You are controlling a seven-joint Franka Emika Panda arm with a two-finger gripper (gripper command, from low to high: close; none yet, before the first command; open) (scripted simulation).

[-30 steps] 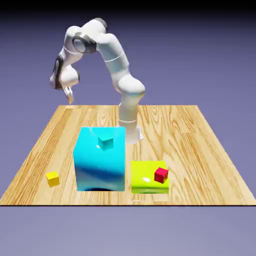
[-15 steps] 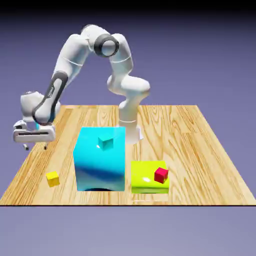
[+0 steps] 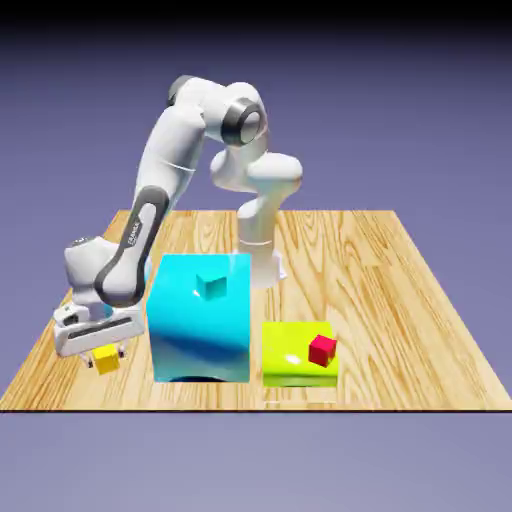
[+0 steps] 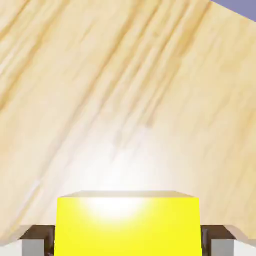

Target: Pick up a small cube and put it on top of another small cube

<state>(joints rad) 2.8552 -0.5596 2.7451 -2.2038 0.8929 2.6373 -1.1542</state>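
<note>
The tiny yellow small cube (image 3: 107,360) rests on the wooden table near its front corner at the exterior view's left. My gripper (image 3: 105,357) is lowered over it with a finger on each side. The hand view shows the yellow cube (image 4: 128,225) filling the gap between the two grey fingertips (image 4: 36,241), which press against its sides, so the gripper is shut on it. The tiny teal-cyan cube (image 3: 211,285), another small cube, sits on top of the large glossy cyan block (image 3: 200,318), to the right of my gripper and higher.
A large yellow-green block (image 3: 298,354) stands right of the cyan block, with a tiny red cube (image 3: 322,349) on its top. The robot's base (image 3: 258,262) rises behind the blocks. The table's front edge (image 3: 250,408) runs close below the yellow cube.
The arm swung from high at the back left down to the table's front left. The gripper came down over the yellow cube and closed on it.
</note>
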